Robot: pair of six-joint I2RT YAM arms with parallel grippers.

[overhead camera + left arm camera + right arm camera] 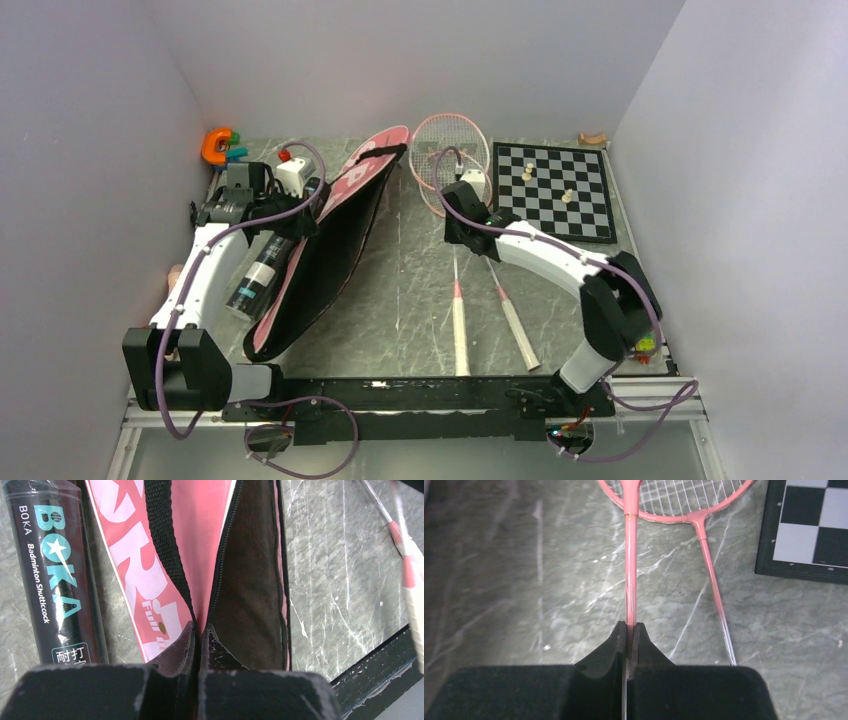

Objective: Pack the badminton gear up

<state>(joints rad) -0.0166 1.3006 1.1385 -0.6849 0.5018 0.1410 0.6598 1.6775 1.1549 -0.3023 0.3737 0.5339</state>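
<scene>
Pale walls close in a grey marbled table (400,300). At frame left, the left gripper (200,630) is clenched on the edge of the open pink bag (335,240), with the black tube (262,275) just beside it. In the centre, the right gripper (629,629) grasps the shaft of one racket (630,580). A chessboard (555,190) lies at the upper right.

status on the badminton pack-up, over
Left gripper shut on pink racket bag edge. Right gripper shut on left racket shaft. Right racket head overlapping it.

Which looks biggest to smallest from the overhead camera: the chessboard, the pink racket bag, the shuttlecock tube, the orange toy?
1. pink racket bag, longest by far
2. chessboard
3. shuttlecock tube, partly hidden under the left arm
4. orange toy, clearly smallest
</scene>
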